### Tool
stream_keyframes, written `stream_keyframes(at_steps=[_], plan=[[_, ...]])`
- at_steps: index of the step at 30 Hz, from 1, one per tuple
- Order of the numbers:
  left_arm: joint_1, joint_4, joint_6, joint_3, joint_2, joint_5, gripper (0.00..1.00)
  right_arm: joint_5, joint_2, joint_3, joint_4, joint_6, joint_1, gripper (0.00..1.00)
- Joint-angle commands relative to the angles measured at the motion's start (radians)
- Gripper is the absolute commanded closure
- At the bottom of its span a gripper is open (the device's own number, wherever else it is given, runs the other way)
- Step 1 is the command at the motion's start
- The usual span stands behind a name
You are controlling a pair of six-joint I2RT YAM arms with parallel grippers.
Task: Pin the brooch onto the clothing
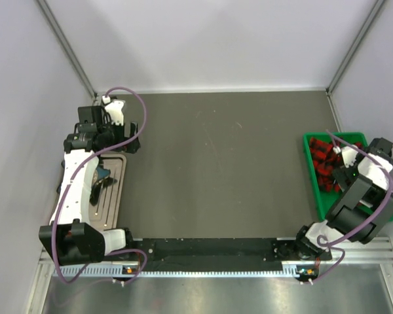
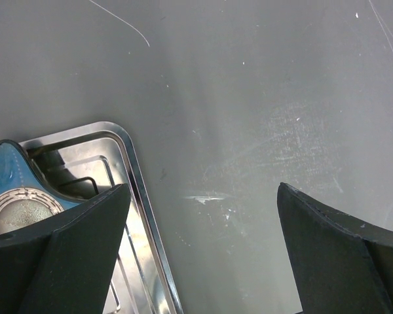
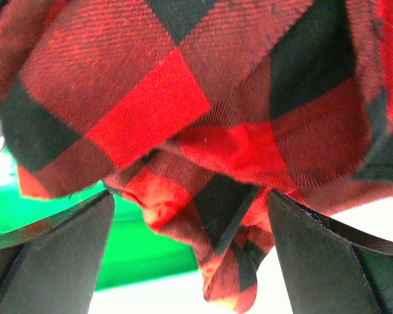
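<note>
Both pairs of jaws stand spread wide, gripping nothing: the right jaws hang just over the red-and-black plaid shirt [image 3: 183, 111] bunched in the green bin [image 1: 307, 154]; the left jaws hover by the metal tray [image 2: 141, 196].

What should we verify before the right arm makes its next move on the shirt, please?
1. Right jaws open: ok, spread wide, close in front of the shirt.
2. Right jaws empty: ok, no fabric pinched between them.
3. Shirt laid flat for pinning: not ok, it lies bunched in the green bin.
4. Left jaws open and empty: ok, hanging over the rim of the metal tray.
5. Brooch located: cannot tell, no view shows it; the tray shows only a dark blue object.
</note>
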Motion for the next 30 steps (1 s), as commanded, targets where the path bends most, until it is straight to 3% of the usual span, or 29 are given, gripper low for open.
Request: stream_keyframes(at_steps=[1, 2, 4, 5, 7, 8, 9, 13, 19, 22, 30], plan=[[-0.004, 0.062, -0.024, 0.009, -0.03, 0.018, 0.02, 0.048, 0.049, -0.038, 0.125, -0.02, -0.011, 0.03], [-0.004, 0.071, -0.025, 0.006, -0.031, 0.019, 0.01, 0.057, 0.072, -0.041, 0.128, -0.019, -0.014, 0.06], [-0.002, 0.084, -0.034, -0.004, -0.03, 0.012, 0.02, 0.066, 0.081, -0.035, 0.128, -0.014, -0.014, 0.24], [-0.004, 0.088, -0.036, -0.004, -0.03, 0.012, 0.02, 0.069, 0.068, -0.032, 0.124, -0.011, -0.015, 0.41], [-0.004, 0.097, -0.045, -0.002, -0.03, 0.019, 0.02, 0.063, 0.028, -0.025, 0.115, -0.017, -0.017, 0.58], [-0.004, 0.102, -0.048, 0.001, -0.03, 0.016, 0.02, 0.044, 0.002, -0.013, 0.093, -0.02, -0.015, 0.86], [-0.002, 0.11, -0.064, 0.003, -0.03, 0.016, 0.02, 0.031, -0.064, -0.001, 0.076, -0.02, -0.015, 1.0], [-0.002, 0.157, -0.122, 0.0, -0.05, -0.004, 0.07, -0.094, -0.207, 0.151, -0.056, 0.026, -0.017, 1.0], [-0.004, 0.248, -0.176, -0.048, -0.082, -0.017, 0.15, -0.377, -0.219, 0.64, -0.302, 0.228, 0.023, 1.0], [-0.004, 0.231, -0.206, -0.033, -0.059, 0.013, 0.15, -0.44, -0.183, 0.879, -0.369, 0.346, 0.141, 1.0], [0.001, 0.176, -0.278, 0.019, -0.002, 0.026, 0.14, -0.414, 0.049, 1.49, -0.315, 0.671, 0.682, 1.0]])
